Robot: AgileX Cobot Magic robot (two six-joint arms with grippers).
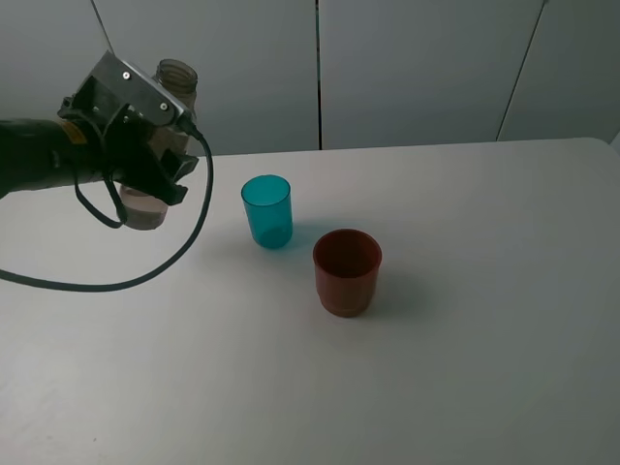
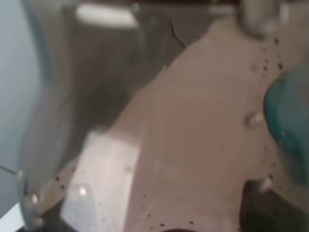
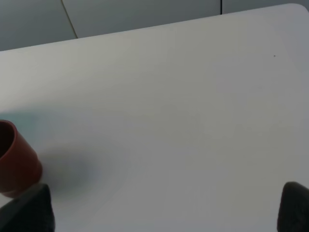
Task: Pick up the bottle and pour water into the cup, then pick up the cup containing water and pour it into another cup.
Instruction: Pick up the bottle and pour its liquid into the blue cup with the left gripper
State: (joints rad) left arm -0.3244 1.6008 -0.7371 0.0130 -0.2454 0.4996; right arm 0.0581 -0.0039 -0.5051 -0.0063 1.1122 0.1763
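At the table's left, the clear smoky-grey bottle (image 1: 175,79) stands nearly upright with its capless neck above my left gripper (image 1: 155,174), which is shut on its body. Whether its base touches the table I cannot tell. In the left wrist view the bottle (image 2: 159,135) fills the picture, blurred. The teal-blue cup (image 1: 266,210) stands upright to the right of the bottle and shows as a teal patch (image 2: 288,128) through the plastic. The dark red cup (image 1: 347,271) stands in front of it and to its right, with its side (image 3: 17,162) in the right wrist view. My right gripper (image 3: 161,212) is open over bare table.
The white table (image 1: 484,320) reaches to a grey panelled wall behind. A black cable (image 1: 145,276) loops from the left arm down towards the table, left of the cups. The right arm is outside the high view.
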